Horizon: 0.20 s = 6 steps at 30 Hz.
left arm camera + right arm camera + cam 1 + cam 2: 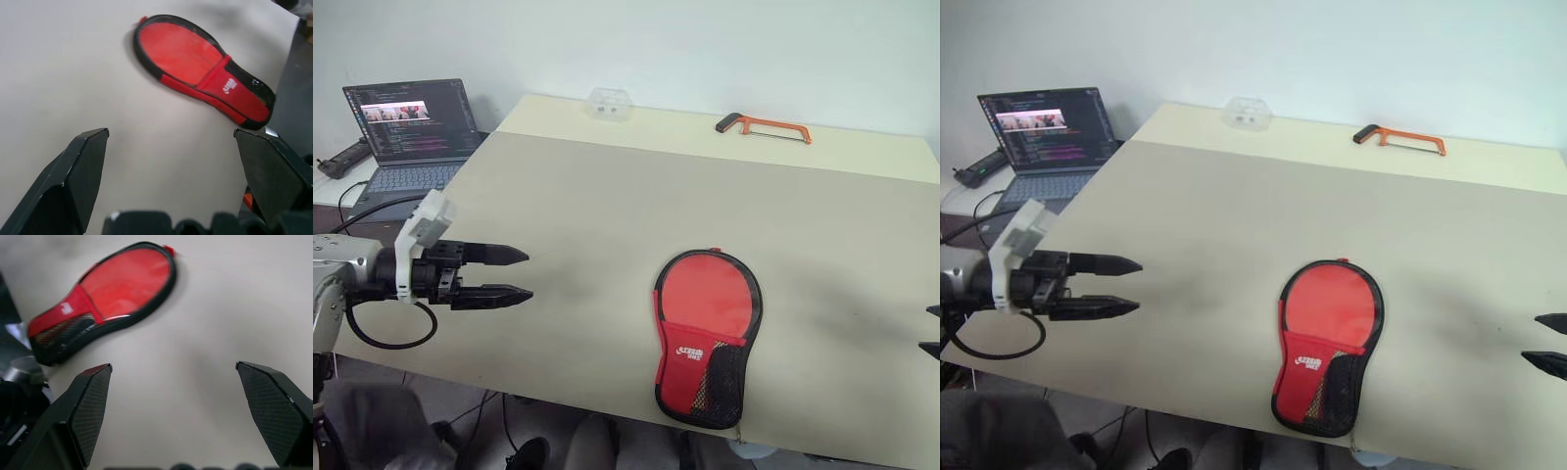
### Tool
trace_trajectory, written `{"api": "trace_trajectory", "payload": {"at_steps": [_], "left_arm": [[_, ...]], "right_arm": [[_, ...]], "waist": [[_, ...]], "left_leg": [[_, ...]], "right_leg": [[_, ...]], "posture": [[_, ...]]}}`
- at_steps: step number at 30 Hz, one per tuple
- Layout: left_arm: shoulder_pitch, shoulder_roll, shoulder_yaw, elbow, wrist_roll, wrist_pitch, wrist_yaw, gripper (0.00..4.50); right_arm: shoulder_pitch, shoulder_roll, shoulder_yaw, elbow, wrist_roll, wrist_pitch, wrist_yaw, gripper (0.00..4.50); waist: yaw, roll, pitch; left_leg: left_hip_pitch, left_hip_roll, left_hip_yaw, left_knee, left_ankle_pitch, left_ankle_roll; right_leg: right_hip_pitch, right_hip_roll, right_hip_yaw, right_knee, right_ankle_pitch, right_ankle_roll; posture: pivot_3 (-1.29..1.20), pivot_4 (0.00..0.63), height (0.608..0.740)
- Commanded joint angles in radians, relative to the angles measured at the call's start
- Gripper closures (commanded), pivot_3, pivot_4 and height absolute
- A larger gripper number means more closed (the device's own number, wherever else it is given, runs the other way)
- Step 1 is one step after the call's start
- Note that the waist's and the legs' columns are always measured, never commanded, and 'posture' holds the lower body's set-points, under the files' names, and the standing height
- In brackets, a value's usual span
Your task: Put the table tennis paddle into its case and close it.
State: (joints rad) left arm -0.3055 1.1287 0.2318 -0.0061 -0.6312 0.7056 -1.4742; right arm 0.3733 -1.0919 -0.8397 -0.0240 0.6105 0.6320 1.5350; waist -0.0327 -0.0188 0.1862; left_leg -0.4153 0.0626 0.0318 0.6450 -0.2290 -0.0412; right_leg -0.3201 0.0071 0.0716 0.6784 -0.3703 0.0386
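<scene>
The case (pixel 707 333) lies flat on the beige table (pixel 607 196) near the front edge. Its red side is up, with the black mesh pocket and white logo toward me. The table tennis paddle is out of view. My left gripper (pixel 528 275) hovers open over the table's left side, pointing right at the case from well away. My right gripper (pixel 1530 338) is open at the far right, pointing left, also apart from the case. In the wrist views the case (pixel 195 63) (pixel 112 289) lies beyond each pair of empty spread fingers.
An orange hacksaw (pixel 764 127) and a clear plastic box (pixel 610 103) rest at the table's far edge. An open laptop (pixel 416 132) stands on a lower surface to the left. The case's narrow end reaches almost to the table's front edge.
</scene>
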Motion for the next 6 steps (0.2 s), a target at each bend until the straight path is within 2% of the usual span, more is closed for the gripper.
{"api": "trace_trajectory", "payload": {"at_steps": [1,6], "left_arm": [[0.038,0.016,0.061,-0.039,-0.022,-0.007,0.000,0.00],[0.122,0.012,0.123,-0.084,-0.036,0.009,0.036,0.00]], "right_arm": [[-0.002,-0.024,0.003,-0.001,0.018,-0.006,0.048,0.02],[-0.040,-0.033,0.050,0.010,0.024,-0.016,0.038,0.02]], "waist": [[0.000,0.000,0.000],[0.000,0.000,0.000]], "left_leg": [[0.000,0.000,0.000,0.000,0.000,0.000],[0.000,0.000,0.000,0.000,0.000,0.000]], "right_leg": [[0.000,0.000,0.000,0.000,0.000,0.000],[0.000,0.000,0.000,0.000,0.000,0.000]], "posture": [[0.00,0.150,0.740],[0.00,0.150,0.740]]}}
